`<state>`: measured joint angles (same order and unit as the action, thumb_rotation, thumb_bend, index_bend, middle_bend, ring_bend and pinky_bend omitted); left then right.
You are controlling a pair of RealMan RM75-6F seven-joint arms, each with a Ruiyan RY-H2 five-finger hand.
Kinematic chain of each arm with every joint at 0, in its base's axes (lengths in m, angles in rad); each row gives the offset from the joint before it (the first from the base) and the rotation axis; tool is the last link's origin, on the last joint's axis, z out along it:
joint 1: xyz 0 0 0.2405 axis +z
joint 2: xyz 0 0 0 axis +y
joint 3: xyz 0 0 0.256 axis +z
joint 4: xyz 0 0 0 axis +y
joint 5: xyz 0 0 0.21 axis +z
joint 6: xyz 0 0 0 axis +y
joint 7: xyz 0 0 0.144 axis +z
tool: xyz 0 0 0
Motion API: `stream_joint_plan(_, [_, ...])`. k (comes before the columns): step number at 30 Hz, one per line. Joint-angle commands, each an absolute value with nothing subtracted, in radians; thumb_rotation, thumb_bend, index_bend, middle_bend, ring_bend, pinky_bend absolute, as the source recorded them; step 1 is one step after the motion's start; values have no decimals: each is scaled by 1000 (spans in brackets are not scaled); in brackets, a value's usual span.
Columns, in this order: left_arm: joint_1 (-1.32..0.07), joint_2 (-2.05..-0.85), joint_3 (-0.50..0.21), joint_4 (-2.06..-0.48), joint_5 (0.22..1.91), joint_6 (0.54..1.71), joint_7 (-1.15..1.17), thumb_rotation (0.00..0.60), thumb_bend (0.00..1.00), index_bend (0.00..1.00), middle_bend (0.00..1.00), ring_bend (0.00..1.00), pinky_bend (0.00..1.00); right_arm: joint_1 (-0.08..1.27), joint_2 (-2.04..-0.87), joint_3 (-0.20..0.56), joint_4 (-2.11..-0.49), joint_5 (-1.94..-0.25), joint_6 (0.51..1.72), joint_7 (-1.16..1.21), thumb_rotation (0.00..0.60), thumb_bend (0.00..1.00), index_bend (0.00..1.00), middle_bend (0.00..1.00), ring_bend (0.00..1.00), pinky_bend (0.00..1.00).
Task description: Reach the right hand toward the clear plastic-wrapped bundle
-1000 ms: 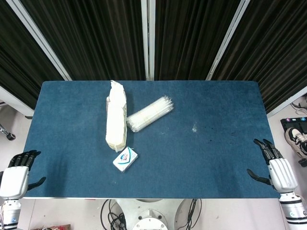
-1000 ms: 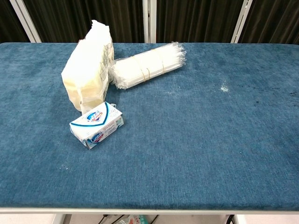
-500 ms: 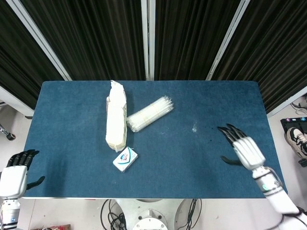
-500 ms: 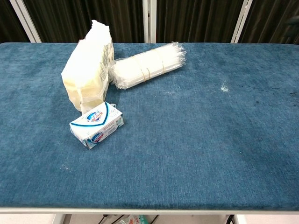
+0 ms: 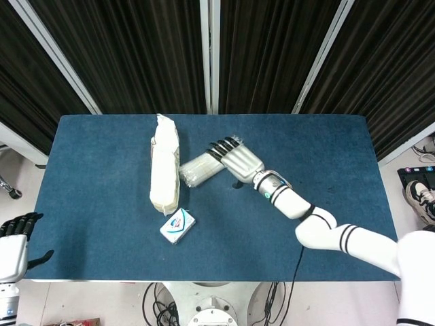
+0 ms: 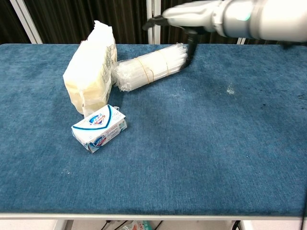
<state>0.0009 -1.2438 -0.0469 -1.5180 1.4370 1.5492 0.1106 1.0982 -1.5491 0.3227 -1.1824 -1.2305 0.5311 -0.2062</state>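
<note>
The clear plastic-wrapped bundle (image 5: 199,168) (image 6: 148,67) lies slanted on the blue table, its left end against a tall cream-coloured bag. My right hand (image 5: 236,157) (image 6: 184,18) hovers over the bundle's right end with fingers stretched out flat and apart, holding nothing. In the chest view the hand hangs above the bundle with its thumb pointing down near the right end. My left hand (image 5: 13,239) stays off the table's near left corner, fingers apart, empty.
A cream-coloured bag (image 5: 165,164) (image 6: 91,69) stands left of the bundle. A small blue-and-white box (image 5: 177,225) (image 6: 99,128) lies in front of the bag. The blue table (image 5: 306,156) ends at dark curtains behind.
My right arm has swung from the table's right side leftward and away from me, so the hand is now over the bundle's right end. The left hand has shifted slightly to the left.
</note>
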Motion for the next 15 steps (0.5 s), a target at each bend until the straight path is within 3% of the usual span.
stream_joint_plan(1, [11, -1236, -50, -1523, 1427, 1560, 110, 600, 0, 220, 198, 167, 192, 1301, -1771, 355, -867, -1067, 380, -349, 600, 0, 0, 0, 0, 0])
stream_joint_plan(8, [39, -1225, -49, -1525, 1406, 1581, 99, 600, 0, 220, 198, 167, 192, 1448, -1928, 306, -562, -965, 228, -376, 600, 0, 0, 0, 0, 0])
stream_joint_plan(15, [46, -1234, -49, -1507, 1400, 1578, 83, 600, 0, 220, 198, 167, 192, 1477, -2007, 275, -413, -932, 153, -319, 600, 0, 0, 6, 0, 0])
